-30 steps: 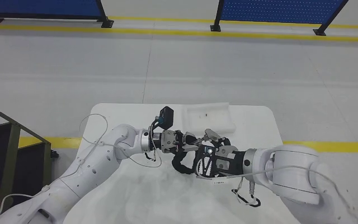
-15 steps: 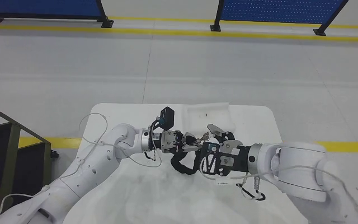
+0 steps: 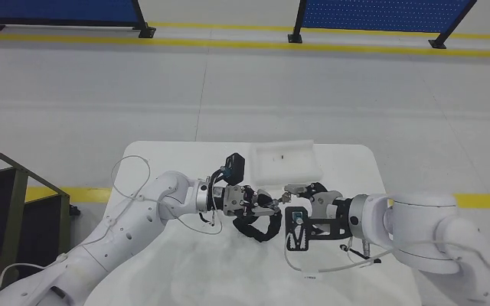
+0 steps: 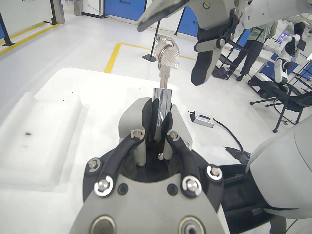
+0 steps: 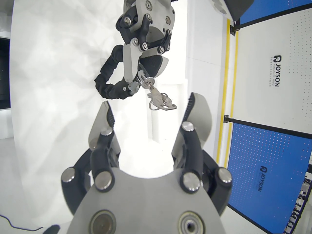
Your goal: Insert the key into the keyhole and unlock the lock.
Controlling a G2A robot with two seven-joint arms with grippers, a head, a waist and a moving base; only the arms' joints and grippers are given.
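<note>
My left gripper (image 4: 159,105) is shut on the chrome cylinder of the lock (image 4: 162,113), held above the table. The lock's black cable (image 5: 107,79) loops down beside it (image 3: 260,228). A silver key (image 4: 167,58) with a ring and a second key sits with its blade in the keyhole (image 5: 148,82). My right gripper (image 5: 148,101) is open, its fingers spread on either side of the key's head without touching it. From above, the left gripper (image 3: 256,200), the key (image 3: 278,199) and the right gripper (image 3: 292,202) stand in a line over the table's middle.
A white foam tray (image 3: 285,161) lies at the table's far edge, behind the two grippers. The white table (image 3: 168,260) stretches out in front of them. A small grey box with a cord (image 4: 202,119) lies on the floor beyond the table.
My right gripper has drawn back to the right, away from the lock, and the key stays in the keyhole. The left gripper has barely moved.
</note>
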